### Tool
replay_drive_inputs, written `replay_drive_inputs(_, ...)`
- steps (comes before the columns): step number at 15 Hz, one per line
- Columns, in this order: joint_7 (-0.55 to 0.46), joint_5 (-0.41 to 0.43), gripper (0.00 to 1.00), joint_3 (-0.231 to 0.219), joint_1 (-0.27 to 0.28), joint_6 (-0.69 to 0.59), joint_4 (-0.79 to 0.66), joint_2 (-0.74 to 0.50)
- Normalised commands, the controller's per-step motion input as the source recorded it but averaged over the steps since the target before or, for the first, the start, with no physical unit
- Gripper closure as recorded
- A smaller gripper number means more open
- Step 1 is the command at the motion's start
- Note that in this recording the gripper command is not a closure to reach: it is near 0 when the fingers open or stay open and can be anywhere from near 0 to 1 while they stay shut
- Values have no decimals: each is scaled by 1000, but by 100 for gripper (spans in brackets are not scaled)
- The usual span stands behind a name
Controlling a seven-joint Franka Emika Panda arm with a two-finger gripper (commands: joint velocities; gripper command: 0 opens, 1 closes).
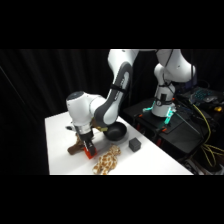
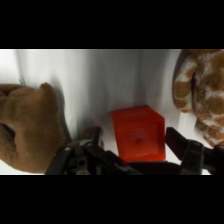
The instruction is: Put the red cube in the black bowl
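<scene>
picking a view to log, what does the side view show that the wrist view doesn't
Only the side view shows the black bowl, the grey cube, the arm's base and the whole table. Only the wrist view shows the red cube up close, sitting between the hand's fingers, with white table on either side. Both show the red cube, the brown toy and the spotted toy flanking it.
</scene>
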Motion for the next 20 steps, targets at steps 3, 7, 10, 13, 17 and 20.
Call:
replay_drive_inputs(3,-87,86,100,44,-40,-44,183,67)
replay_drive_inputs(7,-11,41,100,-2,26,-119,55,-109)
replay_drive_inputs(10,91,-4,100,-60,90,-204,-105,-309)
replay_drive_inputs(13,127,-23,100,-92,93,-232,-194,-431)
replay_drive_inputs(17,99,-17,100,-70,71,-260,-350,-601)
replay_drive_inputs(20,40,2,100,-31,46,-170,-603,-775)
